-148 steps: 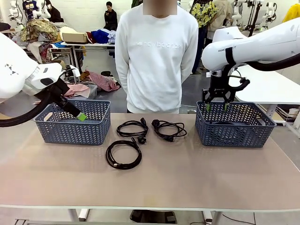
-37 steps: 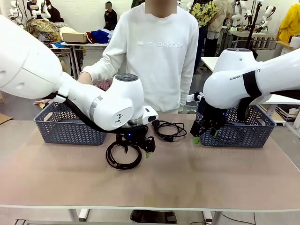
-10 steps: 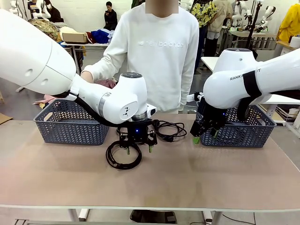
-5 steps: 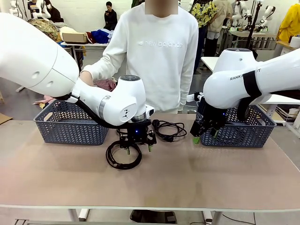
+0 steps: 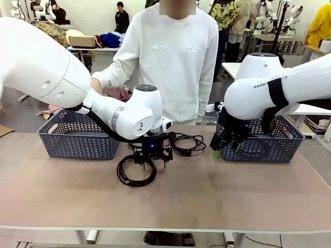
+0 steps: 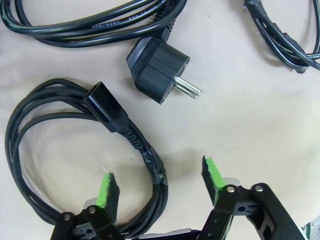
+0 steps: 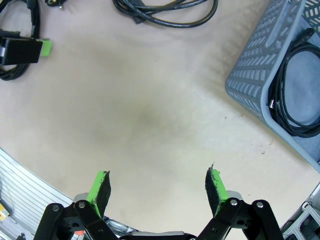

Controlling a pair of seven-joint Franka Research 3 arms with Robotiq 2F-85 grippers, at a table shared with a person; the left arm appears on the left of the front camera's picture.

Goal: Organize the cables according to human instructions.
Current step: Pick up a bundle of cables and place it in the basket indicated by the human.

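Since 1 second earlier, the left gripper (image 6: 160,182) has drawn its fingers in a little. They stand apart on either side of the nearest cable (image 6: 135,142), straddling its taped bundle so that closing should catch all the strands at once; nothing is clamped yet. That coil lies on the table (image 5: 217,196), just beside a second cable (image 6: 160,70). A third cable (image 5: 187,142) lies farther right. The right gripper (image 7: 159,182) hangs spread wide and empty beside the right basket (image 7: 255,65), which holds 1 cable (image 7: 285,107).
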